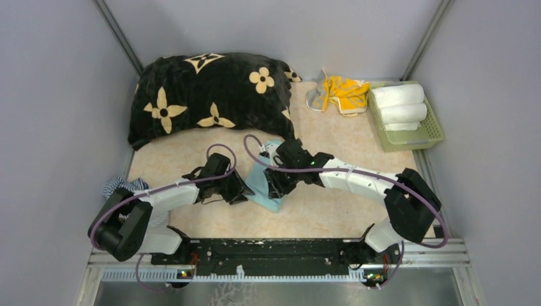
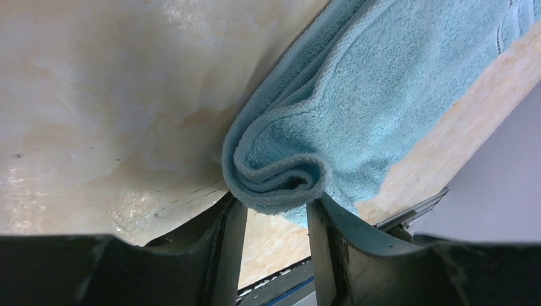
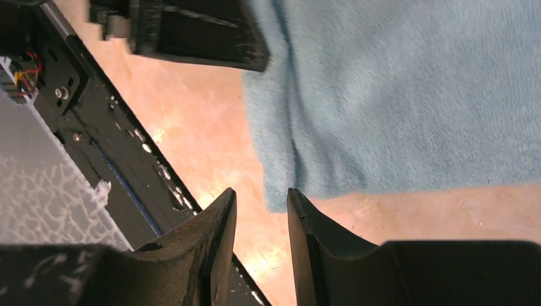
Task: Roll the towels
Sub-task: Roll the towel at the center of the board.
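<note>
A light blue towel [image 1: 266, 186] lies on the table between my two grippers. In the left wrist view its near end [image 2: 281, 172] is curled into a loose roll. My left gripper [image 2: 274, 207] is partly closed; its fingertips pinch the cloth just below that roll, which is wider than the gap. In the top view the left gripper [image 1: 237, 191] sits at the towel's left edge. My right gripper [image 3: 260, 194] is open a little and empty, with the towel's corner [image 3: 281, 201] just beyond its tips. In the top view it [image 1: 275, 185] hangs over the towel.
A black pillow with cream flowers [image 1: 210, 95] fills the back left. A yellow and grey cloth [image 1: 338, 94] lies at the back. A green basket [image 1: 434, 131] at the back right holds white rolled towels [image 1: 399, 95]. A striped cloth [image 1: 122, 185] lies at the left edge.
</note>
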You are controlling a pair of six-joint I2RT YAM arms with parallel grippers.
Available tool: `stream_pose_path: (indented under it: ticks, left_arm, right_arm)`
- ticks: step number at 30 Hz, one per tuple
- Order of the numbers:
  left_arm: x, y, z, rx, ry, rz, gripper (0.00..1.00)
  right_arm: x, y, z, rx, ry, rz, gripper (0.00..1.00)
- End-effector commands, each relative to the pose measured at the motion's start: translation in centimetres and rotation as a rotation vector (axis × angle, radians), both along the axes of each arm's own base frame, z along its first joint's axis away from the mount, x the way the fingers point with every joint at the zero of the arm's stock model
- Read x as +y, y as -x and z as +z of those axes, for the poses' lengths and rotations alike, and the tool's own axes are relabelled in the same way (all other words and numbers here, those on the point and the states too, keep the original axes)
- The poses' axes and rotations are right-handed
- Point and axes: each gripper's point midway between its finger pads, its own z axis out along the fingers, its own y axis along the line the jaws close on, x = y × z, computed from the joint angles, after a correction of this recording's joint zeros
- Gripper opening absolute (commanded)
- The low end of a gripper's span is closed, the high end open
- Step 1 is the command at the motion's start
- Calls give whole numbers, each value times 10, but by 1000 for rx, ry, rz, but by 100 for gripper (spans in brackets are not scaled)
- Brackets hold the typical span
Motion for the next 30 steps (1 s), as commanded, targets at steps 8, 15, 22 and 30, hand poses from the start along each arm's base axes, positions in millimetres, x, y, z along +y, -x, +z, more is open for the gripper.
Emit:
stream_pose_path:
  ticks: [8, 15, 22, 30]
  left_arm:
    - [26, 27, -37, 126, -114, 36, 47]
    - [34, 34, -41, 155, -130, 78, 47]
    - [42, 37, -44, 169, -146, 123, 47]
    - [53, 39, -49, 199, -183, 156, 49]
  right_arm:
    - [37, 11, 18, -366, 106, 146, 36]
    - [45, 17, -7, -399, 173, 194, 36]
    - [34, 15, -44, -411, 287, 205, 36]
    - [9, 15, -83, -422, 441, 231, 36]
